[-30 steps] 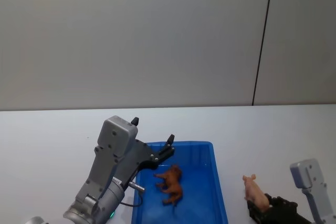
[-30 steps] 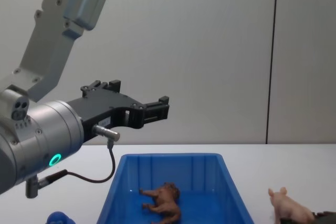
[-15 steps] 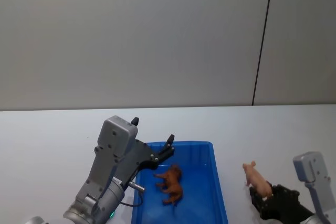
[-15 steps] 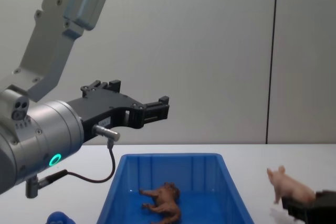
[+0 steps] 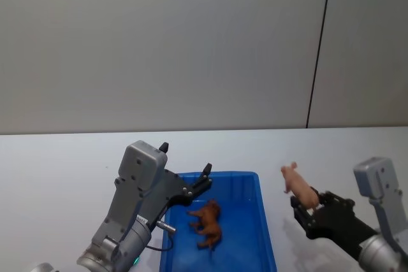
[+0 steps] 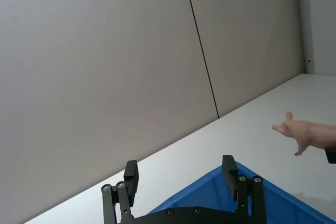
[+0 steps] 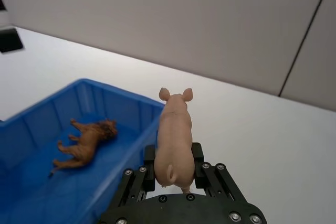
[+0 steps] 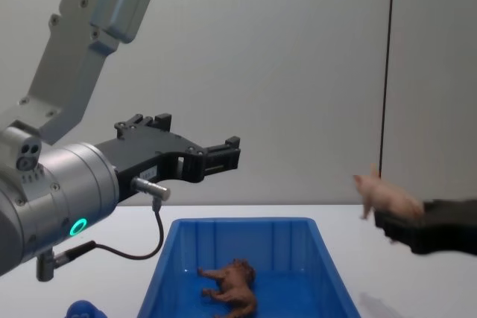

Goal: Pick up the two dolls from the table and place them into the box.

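The right gripper (image 5: pixel 302 204), in the lower right of the head view, is clenched on the pale pink pig (image 5: pixel 296 181). Its black fingers (image 7: pixel 150 159) press the hindquarters from both sides while the pig's head and ears point away from the wrist. The pig hangs in the air clear of the table (image 5: pixel 64 164). In the chest view it sits at the right of the frame, higher than the rim of the box (image 8: pixel 246 221), and it is smeared there, so its exact pose is hard to read. In the head view it seems to lie just right of the box's right wall rather than over the inside. The right arm's grey link rises at the far lower right edge of that view. The left gripper (image 6: pixel 179 163) is spread wide and holds nothing, its two black fingers well apart. In the head view it sits at lower centre-left, over the far-left corner of the box, with its fingertips aimed toward the frame's upper right. Its large grey arm fills the left side of the chest view, where a green ring light glows on its round joint. The reddish-brown animal (image 5: pixel 207 221) lies on its side on the box floor, near the middle, apart from both grippers. The bright blue box stands on the white table at bottom centre. A small rounded blue object (image 8: pixel 80 309) pokes up at the bottom left of the chest view, left of the box.
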